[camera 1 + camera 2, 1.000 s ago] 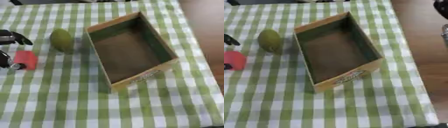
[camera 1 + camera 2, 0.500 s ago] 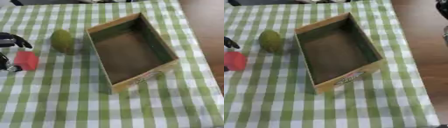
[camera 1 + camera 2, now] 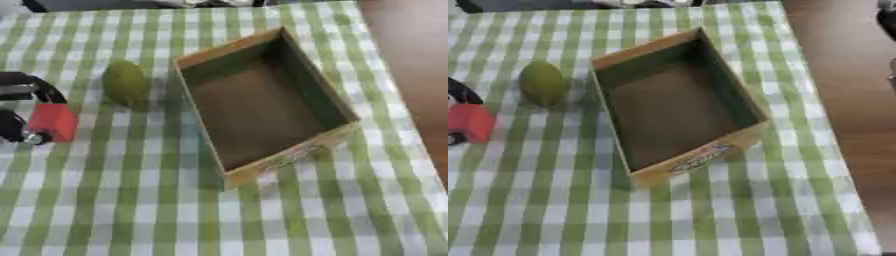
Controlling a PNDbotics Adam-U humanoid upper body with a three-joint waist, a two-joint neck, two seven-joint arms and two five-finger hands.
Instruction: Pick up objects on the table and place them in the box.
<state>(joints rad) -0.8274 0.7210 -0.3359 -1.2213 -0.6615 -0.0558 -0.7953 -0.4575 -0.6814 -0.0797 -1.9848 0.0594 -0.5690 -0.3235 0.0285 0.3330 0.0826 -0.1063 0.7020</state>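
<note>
While the red block (image 3: 54, 121) was already flanked a second ago, it is now enclosed at the far left edge of the cloth (image 3: 131, 200): left hand (image 3: 22, 112) curled around it, one finger above, another below-left, block apparently clamped. Little shift is seen across the last second, so the grasp is judged to be settling, lift not yet begun. Green fruit (image 3: 125, 82) is left just beside the box (image 3: 289, 157), untouched. Box is empty, so nothing is placed so far. Right hand barely shows as a dark shape at top right (image 3: 887, 17); its fingers cannot be told.
</note>
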